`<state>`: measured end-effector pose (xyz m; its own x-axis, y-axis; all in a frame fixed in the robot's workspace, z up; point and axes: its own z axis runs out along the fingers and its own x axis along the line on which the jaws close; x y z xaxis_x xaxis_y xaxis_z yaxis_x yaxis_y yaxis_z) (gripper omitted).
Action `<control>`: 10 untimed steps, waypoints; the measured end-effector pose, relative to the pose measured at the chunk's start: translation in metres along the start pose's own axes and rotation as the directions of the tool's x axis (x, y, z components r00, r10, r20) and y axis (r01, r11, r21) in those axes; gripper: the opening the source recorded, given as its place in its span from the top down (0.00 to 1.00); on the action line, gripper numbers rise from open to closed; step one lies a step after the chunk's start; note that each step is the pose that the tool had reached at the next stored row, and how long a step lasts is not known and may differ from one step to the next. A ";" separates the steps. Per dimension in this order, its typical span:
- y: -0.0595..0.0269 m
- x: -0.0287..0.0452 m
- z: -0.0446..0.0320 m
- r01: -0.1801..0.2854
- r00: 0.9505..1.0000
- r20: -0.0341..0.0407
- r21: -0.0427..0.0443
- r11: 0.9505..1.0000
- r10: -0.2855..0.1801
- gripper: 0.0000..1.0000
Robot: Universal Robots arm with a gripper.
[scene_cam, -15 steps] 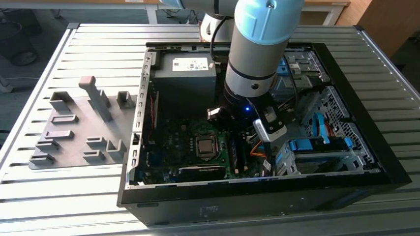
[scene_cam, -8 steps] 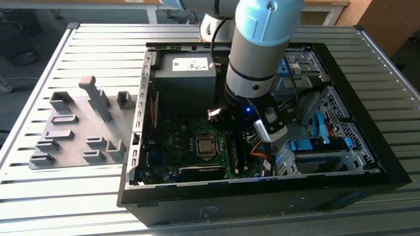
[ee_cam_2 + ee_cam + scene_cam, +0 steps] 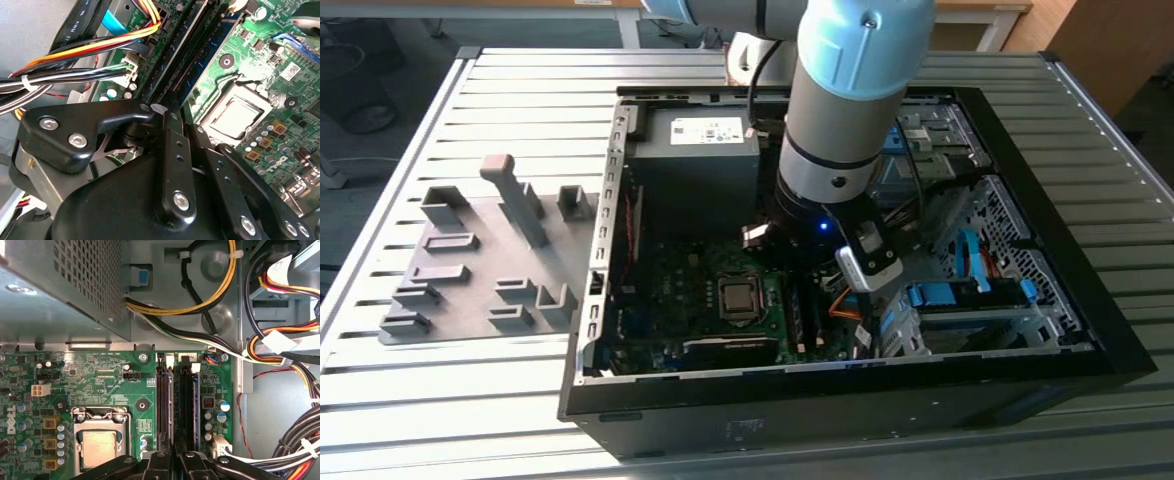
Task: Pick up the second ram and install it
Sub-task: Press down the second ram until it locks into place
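While the arm reaches down into the open computer case (image 3: 1067, 300) on the tabletop (image 3: 480, 400), the end effector (image 3: 172, 460) sits directly over the memory slots (image 3: 165, 400) beside the processor socket (image 3: 100, 447). The second ram (image 3: 196, 405) stands on edge in the slot just beside the fingers (image 3: 175, 150), its long axis running straight away from them. The fingers look drawn narrow, though I cannot tell whether they grip anything.

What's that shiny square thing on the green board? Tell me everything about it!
The shiny square is a flat, silvery metal chip lying level in a socket on the green board. A metal frame clamps round its edges. Small round capacitors and tan square parts stand beside it. Nothing sits on top of it.
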<state>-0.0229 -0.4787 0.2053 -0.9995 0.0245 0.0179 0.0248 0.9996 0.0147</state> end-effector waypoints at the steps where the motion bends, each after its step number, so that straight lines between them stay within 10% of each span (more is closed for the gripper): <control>1: 0.0000 -0.0001 0.0008 0.000 1.000 -0.001 0.000 1.000 0.000 0.86; 10: 0.0000 -0.0001 0.0019 0.000 1.000 -0.003 0.000 1.000 0.000 0.86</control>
<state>-0.0229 -0.4787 0.2035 -0.9995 0.0245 0.0208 0.0248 0.9996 0.0148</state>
